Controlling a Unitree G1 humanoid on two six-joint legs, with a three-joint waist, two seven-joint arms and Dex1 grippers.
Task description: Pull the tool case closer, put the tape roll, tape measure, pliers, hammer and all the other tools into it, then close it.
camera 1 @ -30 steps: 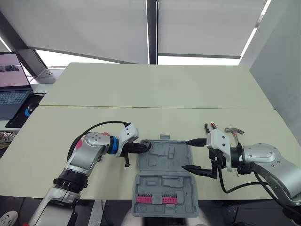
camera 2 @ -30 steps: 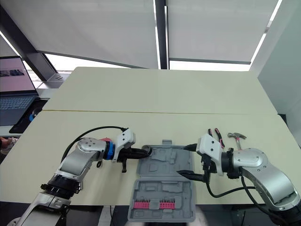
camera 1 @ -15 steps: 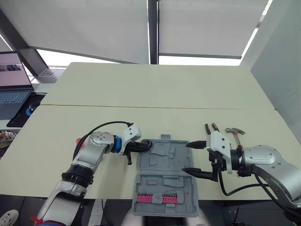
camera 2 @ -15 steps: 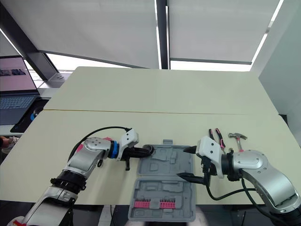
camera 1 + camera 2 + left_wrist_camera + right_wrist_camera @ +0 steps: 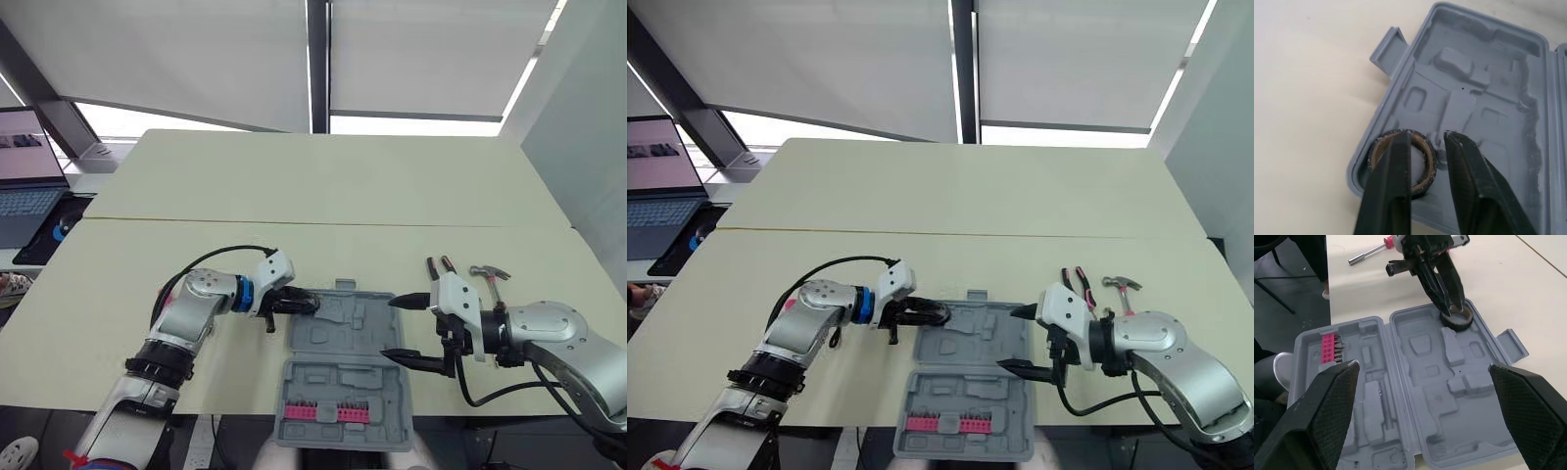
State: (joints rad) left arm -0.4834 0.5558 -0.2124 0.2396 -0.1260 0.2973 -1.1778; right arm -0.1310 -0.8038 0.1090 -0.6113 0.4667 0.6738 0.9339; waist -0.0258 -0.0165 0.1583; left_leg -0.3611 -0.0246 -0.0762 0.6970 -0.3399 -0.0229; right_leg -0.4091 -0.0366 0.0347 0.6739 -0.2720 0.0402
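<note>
Tool case lies open at the near edge of the table, 2 halves flat, hinge running left to right; a pink bit row sits in the near half. My right gripper hangs at the case's right edge, fingers spread wide, nothing between them. My left gripper reaches in from the left to the far half's far-left corner. It is opening at the wall of the tape roll, 1 finger through the ring, 1 outside. The roll is in that corner pocket; I cannot tell whether it rests on the moulding. Beyond my right gripper, right of the case, the pliers and the hammer lie on the table, apart from each other. A laptop stands off the table's far left.
</note>
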